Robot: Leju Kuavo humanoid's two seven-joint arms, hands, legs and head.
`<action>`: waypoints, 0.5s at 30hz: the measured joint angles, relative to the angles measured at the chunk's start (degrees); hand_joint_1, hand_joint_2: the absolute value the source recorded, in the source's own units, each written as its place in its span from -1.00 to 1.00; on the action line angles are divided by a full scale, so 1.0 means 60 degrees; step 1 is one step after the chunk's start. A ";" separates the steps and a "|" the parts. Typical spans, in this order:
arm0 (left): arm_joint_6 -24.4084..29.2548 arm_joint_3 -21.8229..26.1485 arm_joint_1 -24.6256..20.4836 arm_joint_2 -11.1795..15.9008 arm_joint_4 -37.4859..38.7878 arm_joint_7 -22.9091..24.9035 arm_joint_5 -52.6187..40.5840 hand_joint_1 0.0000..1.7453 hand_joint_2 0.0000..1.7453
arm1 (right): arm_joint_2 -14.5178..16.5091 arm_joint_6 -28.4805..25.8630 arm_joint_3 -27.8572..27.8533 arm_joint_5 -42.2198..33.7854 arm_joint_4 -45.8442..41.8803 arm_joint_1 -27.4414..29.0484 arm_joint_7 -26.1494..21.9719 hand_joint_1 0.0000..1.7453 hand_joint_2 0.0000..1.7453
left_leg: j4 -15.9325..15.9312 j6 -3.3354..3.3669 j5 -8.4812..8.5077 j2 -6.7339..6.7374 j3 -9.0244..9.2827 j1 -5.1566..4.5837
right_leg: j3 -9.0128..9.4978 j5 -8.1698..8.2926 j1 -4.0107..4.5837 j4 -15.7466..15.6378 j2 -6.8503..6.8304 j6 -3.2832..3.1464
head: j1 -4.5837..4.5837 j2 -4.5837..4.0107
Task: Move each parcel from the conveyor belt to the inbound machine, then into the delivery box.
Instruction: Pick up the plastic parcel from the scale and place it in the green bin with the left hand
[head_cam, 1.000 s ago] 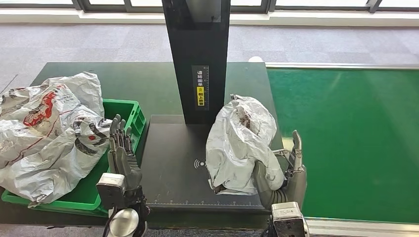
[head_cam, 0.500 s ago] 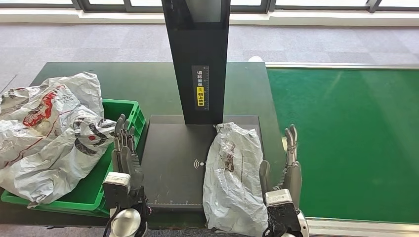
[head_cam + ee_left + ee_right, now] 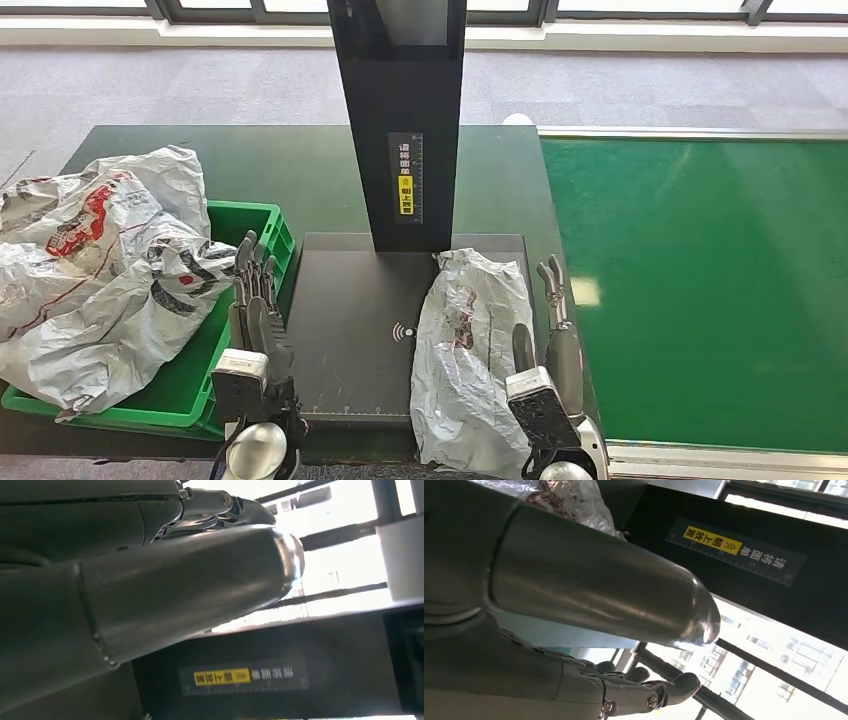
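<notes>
1. From overhead, the grey parcel (image 3: 470, 355) lies lengthwise on the right part of the inbound machine's dark platform (image 3: 350, 330), its near end hanging past the front edge. The right hand (image 3: 553, 340) stands just beside it on the right, fingers straight and apart, holding nothing; whether the thumb touches the wrapping I cannot tell.
2. The left hand (image 3: 255, 310) hovers at the platform's left edge, next to the green delivery box (image 3: 262, 232), fingers extended and empty.
3. The right wrist camera adds what the overhead view lacks: a crinkled corner of the parcel (image 3: 569, 500) behind the thick thumb (image 3: 599, 590), the yellow-and-white label (image 3: 736, 549) on the machine's column, and bright window frames beyond. The darker fingers (image 3: 639, 692) lie stretched out with nothing between them.
4. The left wrist camera shows the left hand (image 3: 150, 590) close up, with the same label (image 3: 245, 676) below it and glare from windows behind.
5. The dark green tabletop (image 3: 290, 170) carries machine and box; the green conveyor belt (image 3: 710, 290) runs on the right. Grey carpet and window frames lie behind.
6. Bulky grey-and-red bags (image 3: 95, 270) heap over the box, covering most of it. The black column (image 3: 398, 120) blocks the tabletop behind it.
</notes>
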 joint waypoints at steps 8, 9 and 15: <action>-0.2226 -0.0888 -0.0234 0.0121 0.0189 -0.0175 -0.2789 -1.00 -1.00 | -0.0004 -0.0180 -0.0075 -0.0661 -0.0867 0.0286 -0.0724 -1.00 -1.00 | 0.0002 0.0002 -0.0005 0.0004 -0.0001 -0.0002 | 0.0004 0.0001 -0.0003 -0.0001 0.0007 0.0002 | -0.0001 0.0000; -0.2230 -0.0931 -0.0244 0.0123 0.0209 -0.0186 -0.2831 -1.00 -1.00 | -0.0004 -0.0179 -0.0080 -0.0673 -0.0980 0.0329 -0.0734 -1.00 -1.00 | 0.0002 0.0002 -0.0006 0.0003 -0.0001 -0.0002 | 0.0004 0.0000 -0.0003 -0.0001 0.0006 0.0002 | -0.0001 0.0000; -0.2281 -0.1114 -0.0293 0.0139 0.0301 -0.0181 -0.3111 -1.00 1.00 | -0.0004 -0.0202 -0.0095 -0.0728 -0.1323 0.0455 -0.0816 -1.00 -1.00 | 0.0001 0.0002 -0.0005 0.0001 0.0000 0.0000 | 0.0004 0.0000 0.0000 0.0001 0.0002 0.0001 | -0.0001 0.0000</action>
